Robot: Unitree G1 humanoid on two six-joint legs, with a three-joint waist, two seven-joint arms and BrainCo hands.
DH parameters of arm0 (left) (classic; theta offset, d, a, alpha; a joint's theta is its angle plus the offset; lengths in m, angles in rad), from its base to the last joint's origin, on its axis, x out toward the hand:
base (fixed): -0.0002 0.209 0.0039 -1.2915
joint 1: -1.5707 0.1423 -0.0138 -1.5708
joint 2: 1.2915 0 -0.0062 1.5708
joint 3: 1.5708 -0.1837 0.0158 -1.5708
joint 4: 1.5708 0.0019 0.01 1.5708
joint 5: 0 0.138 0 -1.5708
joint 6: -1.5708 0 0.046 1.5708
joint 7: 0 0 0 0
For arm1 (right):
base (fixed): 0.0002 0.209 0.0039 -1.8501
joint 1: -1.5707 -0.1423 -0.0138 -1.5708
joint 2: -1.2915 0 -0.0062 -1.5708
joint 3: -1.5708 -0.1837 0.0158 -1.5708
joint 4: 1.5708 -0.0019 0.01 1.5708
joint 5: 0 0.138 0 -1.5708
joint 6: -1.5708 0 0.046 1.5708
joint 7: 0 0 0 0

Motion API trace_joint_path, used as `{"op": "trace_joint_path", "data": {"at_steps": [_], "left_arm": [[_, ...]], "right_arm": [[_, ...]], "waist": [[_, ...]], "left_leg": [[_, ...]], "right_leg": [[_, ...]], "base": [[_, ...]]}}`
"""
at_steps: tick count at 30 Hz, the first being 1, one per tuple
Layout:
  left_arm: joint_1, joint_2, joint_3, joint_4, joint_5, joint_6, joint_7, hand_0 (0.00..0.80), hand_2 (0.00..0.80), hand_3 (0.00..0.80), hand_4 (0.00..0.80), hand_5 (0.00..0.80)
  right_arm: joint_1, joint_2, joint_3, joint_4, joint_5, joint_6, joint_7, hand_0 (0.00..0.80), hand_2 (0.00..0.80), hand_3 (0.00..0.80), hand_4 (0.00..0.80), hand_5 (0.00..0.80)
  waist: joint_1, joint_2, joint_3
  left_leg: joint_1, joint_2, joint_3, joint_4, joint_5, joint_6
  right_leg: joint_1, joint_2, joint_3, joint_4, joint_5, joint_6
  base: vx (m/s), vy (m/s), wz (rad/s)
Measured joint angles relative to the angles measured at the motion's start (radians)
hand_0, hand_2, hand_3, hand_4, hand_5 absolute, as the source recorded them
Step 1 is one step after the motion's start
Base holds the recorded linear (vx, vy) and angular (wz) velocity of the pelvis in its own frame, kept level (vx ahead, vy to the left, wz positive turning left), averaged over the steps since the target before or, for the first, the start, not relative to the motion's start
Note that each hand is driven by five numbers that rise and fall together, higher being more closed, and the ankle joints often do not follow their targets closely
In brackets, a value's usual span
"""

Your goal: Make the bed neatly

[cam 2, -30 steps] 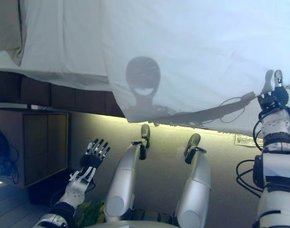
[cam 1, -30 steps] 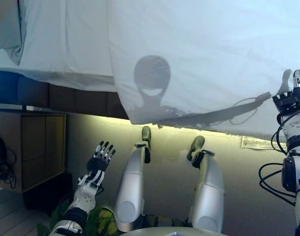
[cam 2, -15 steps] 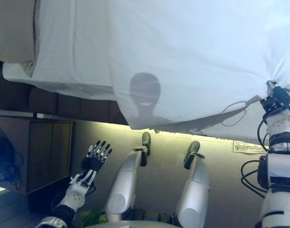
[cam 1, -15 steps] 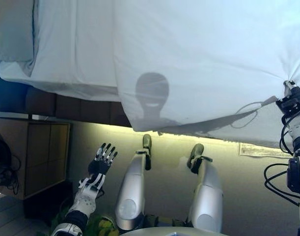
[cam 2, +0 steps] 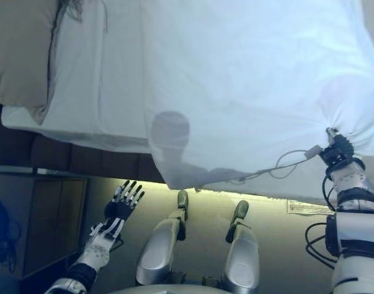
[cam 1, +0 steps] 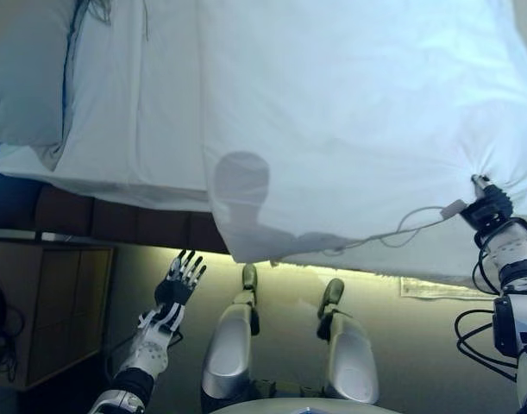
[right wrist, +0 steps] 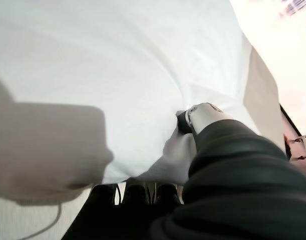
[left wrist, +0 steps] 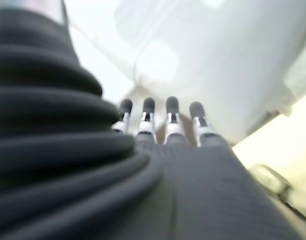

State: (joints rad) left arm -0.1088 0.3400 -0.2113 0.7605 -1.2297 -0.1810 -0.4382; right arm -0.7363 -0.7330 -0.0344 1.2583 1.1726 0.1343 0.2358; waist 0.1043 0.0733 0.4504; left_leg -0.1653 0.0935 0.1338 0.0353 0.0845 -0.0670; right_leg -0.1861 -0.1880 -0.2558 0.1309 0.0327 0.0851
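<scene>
The right hand (cam 1: 486, 205) is seen at the near right edge of the bed, its fingers curled into the white duvet (cam 1: 349, 129), with cloth bunched between thumb and fingers in the right wrist view. Creases radiate from that pinch across the cover. Only a small fold appears to be held, so it is judged that the cloth could slip free if it is drawn hard or sideways; if instead it is drawn too far, the cover could be dragged off square and the near hem (cam 1: 332, 255), which hangs over the bedside, left lower at one end than the other.

The left hand (cam 1: 178, 280) is held low, well apart from the bed, below the hanging hem, with its fingers straight and spread and nothing in them. Because only one side of the cover is gripped, a skewed pull is judged the likeliest fault.

Further out, the duvet is spread over most of the mattress, and a strip of white sheet (cam 1: 151, 103) is left bare beside it. A pillow (cam 1: 26, 69) lies at the far left end. The dark bed frame (cam 1: 116, 220) shows below the sheet.
</scene>
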Motion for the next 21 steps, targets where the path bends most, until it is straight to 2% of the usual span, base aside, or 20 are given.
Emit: {"op": "trace_joint_path", "data": {"at_steps": [3,8,10,15,17,19,21], "left_arm": [[-0.001,0.002,0.001,0.000,0.017,0.001,0.006,0.000,0.000,0.000,0.000,0.000],[-0.029,0.001,0.001,0.046,0.110,0.046,0.044,0.000,0.000,0.000,0.000,0.000],[-0.041,0.001,0.002,0.092,0.120,0.081,0.052,0.000,0.000,0.000,0.000,0.000],[-0.065,0.004,0.011,0.090,0.127,0.082,0.052,0.000,0.000,0.000,0.000,0.000],[-0.080,0.005,0.012,0.089,0.139,0.087,0.044,0.000,0.000,0.000,0.000,0.000],[-0.093,0.008,0.008,0.087,0.140,0.122,0.024,0.000,0.000,0.000,0.000,0.000],[-0.116,0.011,-0.009,0.102,0.160,0.232,-0.001,0.000,0.000,0.000,0.000,0.000]], "right_arm": [[0.045,0.074,0.003,-0.002,-0.006,-0.002,-0.008,0.800,0.800,0.800,0.800,0.800],[0.085,0.126,0.023,-0.006,-0.063,-0.006,-0.062,0.800,0.800,0.800,0.800,0.800],[0.091,0.135,0.050,-0.026,-0.064,-0.006,-0.073,0.800,0.800,0.800,0.800,0.800],[0.098,0.169,0.062,-0.045,-0.084,-0.006,-0.095,0.800,0.800,0.800,0.800,0.800],[0.102,0.191,0.087,-0.047,-0.085,-0.005,-0.107,0.800,0.800,0.800,0.800,0.800],[0.116,0.218,0.090,-0.072,-0.085,-0.005,-0.115,0.800,0.800,0.800,0.800,0.800],[0.119,0.232,0.097,-0.072,-0.092,-0.005,-0.117,0.800,0.800,0.800,0.800,0.800]], "waist": [[-0.006,-0.025,-0.089],[-0.009,-0.039,-0.198],[-0.014,-0.040,-0.212],[-0.019,-0.051,-0.243],[-0.024,-0.061,-0.278],[-0.036,-0.072,-0.301],[-0.039,-0.080,-0.324]], "left_leg": [[0.056,-0.004,0.006,-0.054,0.003,-0.002],[0.136,-0.010,0.014,-0.114,0.004,-0.004],[0.176,-0.010,0.023,-0.121,-0.001,-0.010],[0.228,-0.009,0.033,-0.123,-0.007,-0.012],[0.232,-0.008,0.035,-0.123,-0.008,-0.012],[0.244,-0.007,0.036,-0.124,-0.010,-0.011],[0.248,-0.007,0.043,-0.123,-0.011,-0.010]], "right_leg": [[0.085,0.016,-0.007,-0.117,0.039,0.008],[0.174,0.026,-0.014,-0.203,0.056,0.015],[0.212,0.028,-0.011,-0.217,0.057,0.016],[0.255,0.030,0.001,-0.218,0.056,0.016],[0.258,0.030,0.004,-0.218,0.056,0.017],[0.270,0.030,0.004,-0.218,0.056,0.017],[0.271,0.030,0.008,-0.218,0.056,0.017]], "base": [[0.030,0.033,-0.02],[0.070,0.071,-0.01],[0.110,0.079,-0.10],[0.104,0.038,-0.08],[0.043,0.020,-0.02],[0.036,0.022,0.00],[0.040,0.022,-0.07]]}}
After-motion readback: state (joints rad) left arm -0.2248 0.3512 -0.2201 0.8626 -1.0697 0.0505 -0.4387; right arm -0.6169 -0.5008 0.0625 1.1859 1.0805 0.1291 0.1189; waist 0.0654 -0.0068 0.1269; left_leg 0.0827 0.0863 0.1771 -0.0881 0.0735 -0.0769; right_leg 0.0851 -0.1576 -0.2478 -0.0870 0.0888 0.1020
